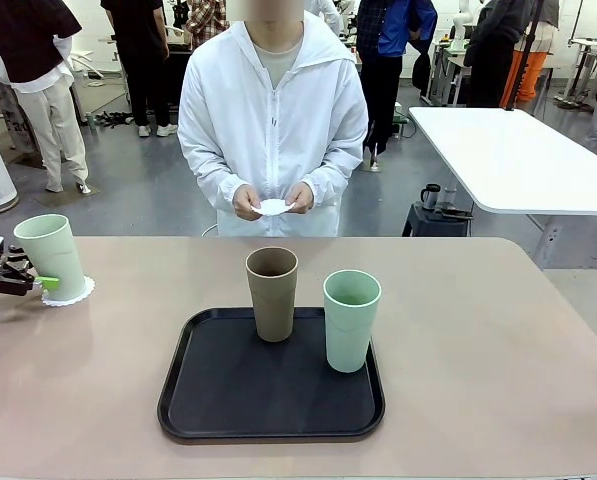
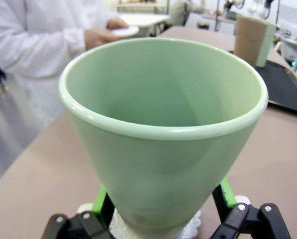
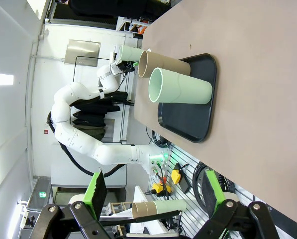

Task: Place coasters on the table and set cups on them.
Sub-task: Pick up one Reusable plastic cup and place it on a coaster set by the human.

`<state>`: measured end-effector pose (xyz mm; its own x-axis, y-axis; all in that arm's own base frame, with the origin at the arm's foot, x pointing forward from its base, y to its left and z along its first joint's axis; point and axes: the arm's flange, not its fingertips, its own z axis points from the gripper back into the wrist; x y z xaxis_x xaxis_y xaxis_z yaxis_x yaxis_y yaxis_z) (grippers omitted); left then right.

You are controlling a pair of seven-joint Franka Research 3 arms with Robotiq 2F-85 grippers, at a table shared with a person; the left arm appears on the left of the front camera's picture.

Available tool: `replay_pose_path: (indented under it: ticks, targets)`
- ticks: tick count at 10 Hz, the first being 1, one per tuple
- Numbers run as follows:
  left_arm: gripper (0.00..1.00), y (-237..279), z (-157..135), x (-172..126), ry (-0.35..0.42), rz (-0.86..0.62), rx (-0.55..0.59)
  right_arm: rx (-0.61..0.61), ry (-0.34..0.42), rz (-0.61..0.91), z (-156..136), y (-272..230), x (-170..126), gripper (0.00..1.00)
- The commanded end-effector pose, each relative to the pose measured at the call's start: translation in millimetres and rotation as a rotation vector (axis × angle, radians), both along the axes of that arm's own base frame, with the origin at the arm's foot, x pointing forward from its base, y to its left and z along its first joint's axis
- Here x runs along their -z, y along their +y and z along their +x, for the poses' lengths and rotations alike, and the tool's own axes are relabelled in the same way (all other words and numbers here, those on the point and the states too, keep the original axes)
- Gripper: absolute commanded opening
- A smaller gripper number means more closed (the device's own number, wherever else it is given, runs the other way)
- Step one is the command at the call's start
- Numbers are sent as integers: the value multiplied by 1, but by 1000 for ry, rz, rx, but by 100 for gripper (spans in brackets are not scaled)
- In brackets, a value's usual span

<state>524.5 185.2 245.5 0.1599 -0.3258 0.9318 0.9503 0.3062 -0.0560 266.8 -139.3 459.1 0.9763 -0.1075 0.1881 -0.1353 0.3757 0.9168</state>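
Your left end effector (image 2: pixel 163 189) sits low at the worktop's (image 1: pixel 478 350) left edge, fingers either side of the mint cup (image 1: pixel 50 250) standing on its coaster (image 1: pixel 76 295). It's loose, not squeezing. Your right end effector (image 3: pixel 153 174) is rolled sideways, spread wide and empty, facing the tray (image 1: pixel 228 400) holding the brown cup (image 1: pixel 272 293) and other mint cup (image 1: pixel 351 320).

We see the white, rounded left arm (image 3: pixel 81 142), the black right gripper (image 3: pixel 153 191) with green pads (image 3: pixel 95 191), the person's white zipped jacket (image 1: pixel 273 120).
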Motion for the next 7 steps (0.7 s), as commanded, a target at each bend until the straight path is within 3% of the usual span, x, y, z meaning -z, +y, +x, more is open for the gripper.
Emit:
replay_pose_path:
  ticks: [1, 7]
  targets:
    - [100, 5, -3, -3, 9, 79, 24, -2, -8, 15, 0, -1, 0, 100]
    - [100, 14, -1, -18, 16, 224, 26, -2, -8, 15, 0, -1, 0, 100]
